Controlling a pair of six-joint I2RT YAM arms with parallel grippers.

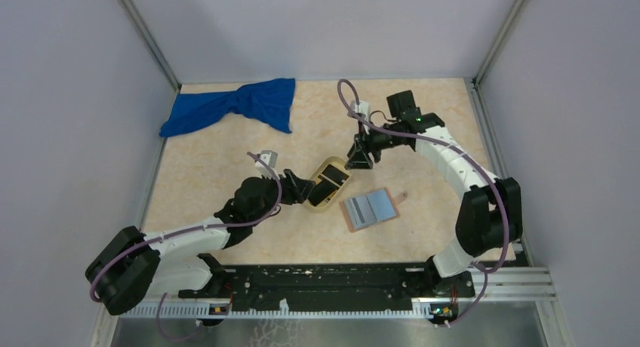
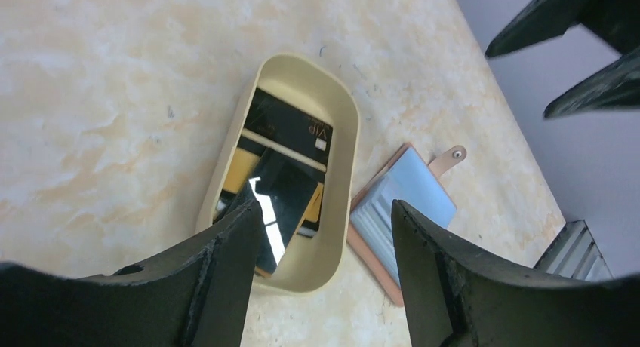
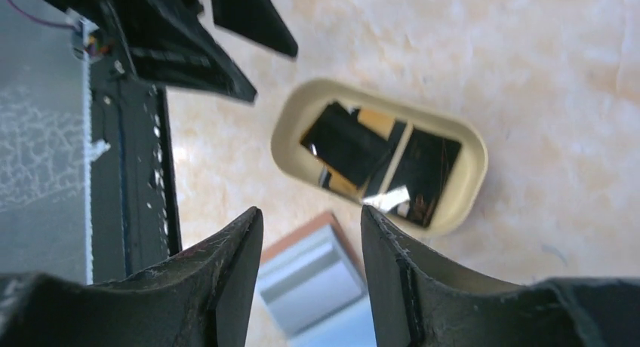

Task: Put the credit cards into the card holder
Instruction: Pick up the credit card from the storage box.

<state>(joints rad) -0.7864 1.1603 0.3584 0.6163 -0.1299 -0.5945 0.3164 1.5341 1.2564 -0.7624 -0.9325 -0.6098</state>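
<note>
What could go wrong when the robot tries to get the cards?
The cards lie flat and overlapping inside the tray, so a grab might slip or lift two. The left hand and right hand are both close to the tray and could bump. The wallet lies open beside it and might get pushed.

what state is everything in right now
oval tray: upright on the table, loaded
credit cards: lying overlapped in the tray, not yet slotted
card holder: unfolded flat beside the tray, slots up, tab unfastened
blue cloth: bunched up at the far left of the table
left gripper: open, empty, over the tray
right gripper: open, empty, above tray and card holder
</note>
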